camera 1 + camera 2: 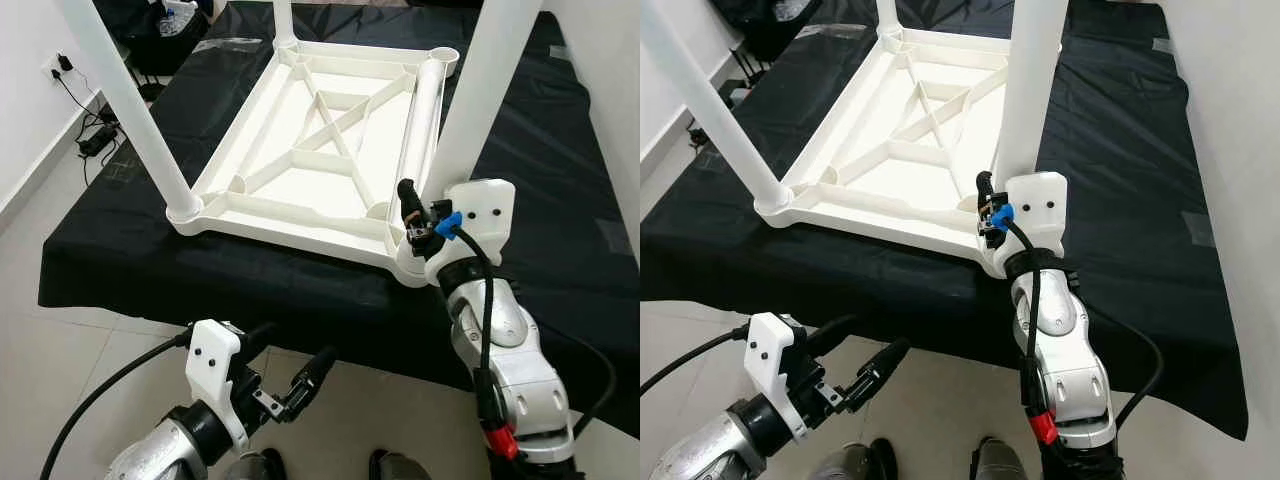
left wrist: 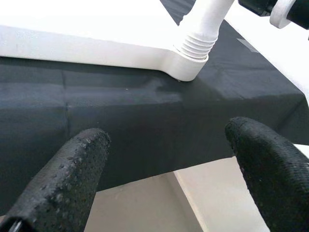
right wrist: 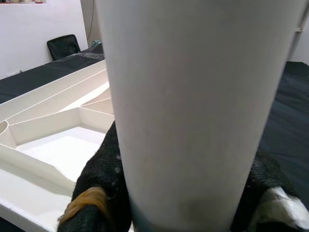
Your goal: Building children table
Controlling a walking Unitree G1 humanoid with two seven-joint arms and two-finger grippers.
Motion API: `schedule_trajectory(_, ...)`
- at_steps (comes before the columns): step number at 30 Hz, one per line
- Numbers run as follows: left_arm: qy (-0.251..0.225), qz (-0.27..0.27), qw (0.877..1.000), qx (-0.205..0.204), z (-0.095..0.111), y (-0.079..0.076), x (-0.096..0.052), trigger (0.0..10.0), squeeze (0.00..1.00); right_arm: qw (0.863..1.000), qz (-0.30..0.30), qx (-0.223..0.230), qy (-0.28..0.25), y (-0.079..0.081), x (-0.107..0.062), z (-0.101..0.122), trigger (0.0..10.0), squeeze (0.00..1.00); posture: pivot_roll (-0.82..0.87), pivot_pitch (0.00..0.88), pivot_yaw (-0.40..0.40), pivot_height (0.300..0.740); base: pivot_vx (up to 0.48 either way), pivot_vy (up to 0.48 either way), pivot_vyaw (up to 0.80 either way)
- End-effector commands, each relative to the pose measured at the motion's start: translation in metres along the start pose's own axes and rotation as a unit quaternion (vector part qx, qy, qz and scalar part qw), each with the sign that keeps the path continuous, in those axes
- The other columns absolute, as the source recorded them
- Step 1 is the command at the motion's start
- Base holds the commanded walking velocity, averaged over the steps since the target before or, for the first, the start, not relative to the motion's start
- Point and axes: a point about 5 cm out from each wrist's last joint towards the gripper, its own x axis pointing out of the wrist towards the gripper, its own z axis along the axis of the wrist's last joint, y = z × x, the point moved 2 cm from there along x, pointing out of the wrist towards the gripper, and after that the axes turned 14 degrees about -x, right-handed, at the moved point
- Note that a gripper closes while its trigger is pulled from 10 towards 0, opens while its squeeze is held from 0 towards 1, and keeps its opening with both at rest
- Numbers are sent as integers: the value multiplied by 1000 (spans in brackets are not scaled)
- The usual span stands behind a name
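Note:
A white plastic children's table [image 1: 290,232] lies upside down on a black-covered bench [image 1: 120,250]. Its near left leg [image 1: 130,100] and a far leg [image 1: 283,20] stand upright in their corner sockets. My right gripper [image 1: 425,215] is shut on the near right leg [image 1: 480,90], low down just above its corner socket. In the right wrist view that leg [image 3: 193,111] stands between the black fingers [image 3: 99,179]. Another leg [image 1: 425,120] lies loose inside the tabletop's right side. My left gripper [image 1: 290,385] hangs open in front of the bench's front edge, empty, facing the threaded corner socket [image 2: 193,48].
The far right corner socket [image 1: 445,55] holds no leg. A wall outlet with cables [image 1: 95,135] is on the wall at the left. Dark bags [image 1: 170,30] sit beyond the bench. A white wall [image 1: 610,100] closes the right side. My feet [image 1: 260,465] stand on pale tiles.

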Motion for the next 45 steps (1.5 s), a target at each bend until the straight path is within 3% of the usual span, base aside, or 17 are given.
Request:
schedule_trajectory(1,8,5,1000,-2,-4,2,-1,10000,0,998,32,14,56,10,-2,-23,10000,0,-79,208,12,740,0,0,0)
schedule_trajectory(15,5,3,1000,-1,-4,2,0,10000,0,1000,-3,19,-13,-16,15,16,10000,0,-83,206,13,740,0,0,0)
schedule_trajectory(34,6,6,1000,2,-5,4,2,10000,0,999,-6,33,-26,-21,20,25,10000,0,-82,182,13,740,0,0,0)
schedule_trajectory(36,-23,79,996,16,7,30,17,10000,0,991,63,107,-49,-15,24,25,10000,0,-86,136,5,740,0,0,0)
schedule_trajectory(42,-53,119,990,49,24,49,33,10000,0,983,107,135,-69,-14,20,25,10000,0,-92,98,-7,740,0,0,0)
schedule_trajectory(44,-63,129,988,60,28,53,38,10000,0,983,117,129,-54,-12,16,14,10000,0,-102,63,-10,740,0,0,0)
schedule_trajectory(45,-74,148,983,77,30,61,42,10000,0,984,124,130,-17,-9,7,-16,10000,0,-107,29,-4,740,0,0,0)
